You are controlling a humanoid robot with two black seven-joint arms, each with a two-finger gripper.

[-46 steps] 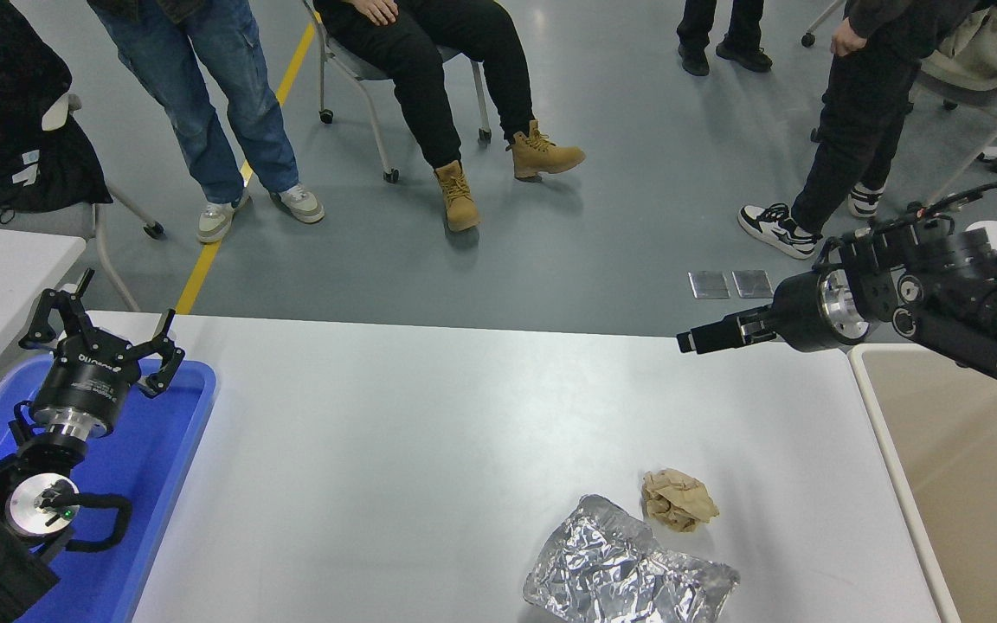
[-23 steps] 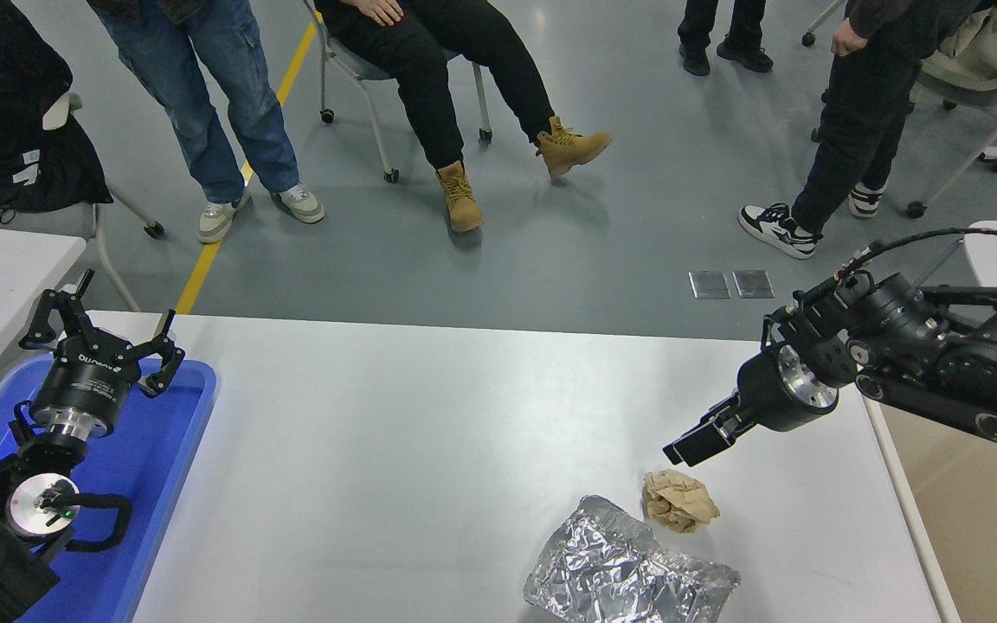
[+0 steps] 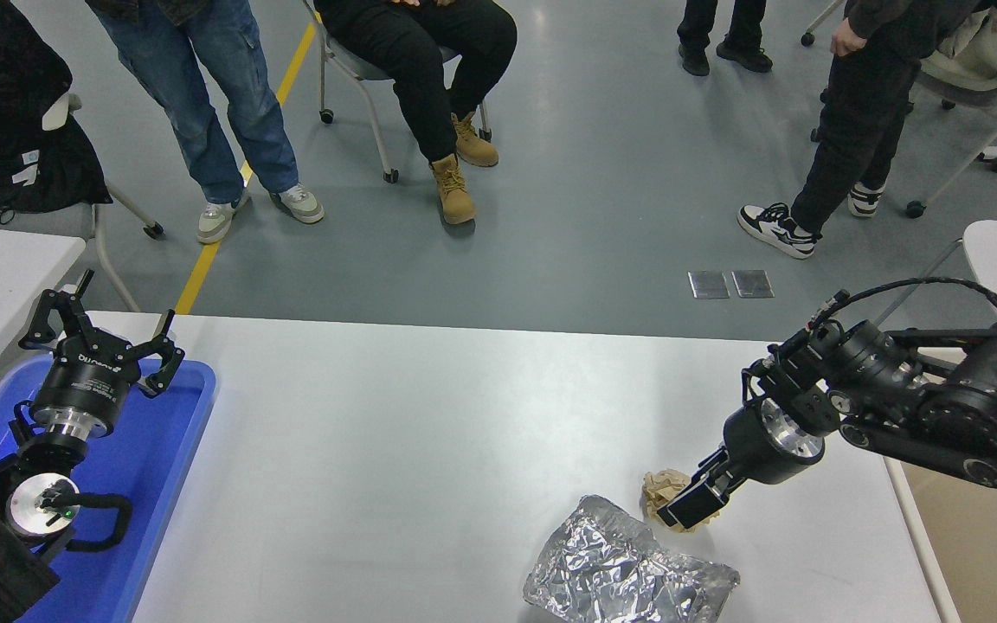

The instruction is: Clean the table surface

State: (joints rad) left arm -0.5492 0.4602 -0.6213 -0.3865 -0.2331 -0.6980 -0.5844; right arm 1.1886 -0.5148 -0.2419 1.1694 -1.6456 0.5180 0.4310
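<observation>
Right gripper (image 3: 687, 508) angled down at crumpled brown paper (image 3: 663, 490), grip unclear, left gripper (image 3: 93, 336) spread wide, parked.

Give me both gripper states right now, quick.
Left gripper: open, empty, parked above the blue tray.
Right gripper: down at the brown paper ball; open or closed cannot be told.

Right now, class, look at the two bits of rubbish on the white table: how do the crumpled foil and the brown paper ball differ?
The crumpled foil is shiny silver; the brown paper ball is dull tan. The foil is the larger and spreads flattish, the paper ball is a small tight wad. The foil lies free near the table's front edge, while the right end effector is down at the paper ball, partly hiding it. Both are crumpled and lie close together.
</observation>
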